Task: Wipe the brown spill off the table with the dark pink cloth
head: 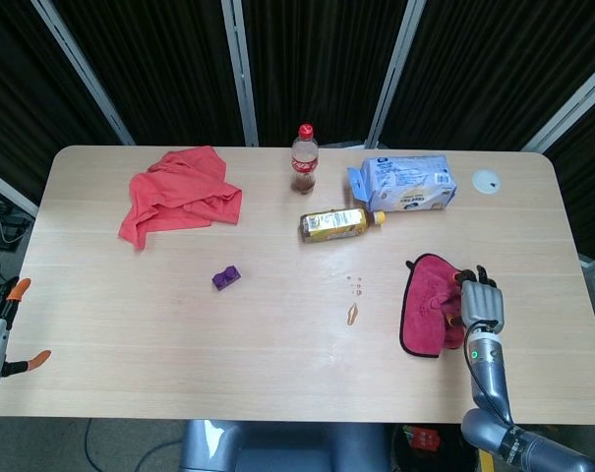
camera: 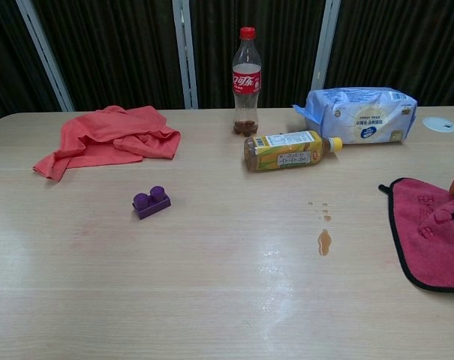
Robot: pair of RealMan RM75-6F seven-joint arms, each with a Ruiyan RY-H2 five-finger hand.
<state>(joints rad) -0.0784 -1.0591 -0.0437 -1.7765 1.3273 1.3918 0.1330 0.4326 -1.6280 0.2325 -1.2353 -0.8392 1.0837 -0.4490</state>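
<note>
— Where was my right hand [head: 480, 304]?
— On the dark pink cloth's [head: 427, 305] right edge, fingers curled into the bunched fabric, gripping it.
— And the brown spill [head: 352, 314]?
— Just left of the cloth, on bare tabletop [head: 277, 324].

table [head: 179, 324]: light wood | backdrop: black curtains [head: 159, 59], grey struts [head: 240, 69]

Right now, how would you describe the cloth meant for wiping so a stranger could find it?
Look at the table's right near side, beside the right hand. The dark pink cloth has a black edge; the other cloth is coral and far left.
</note>
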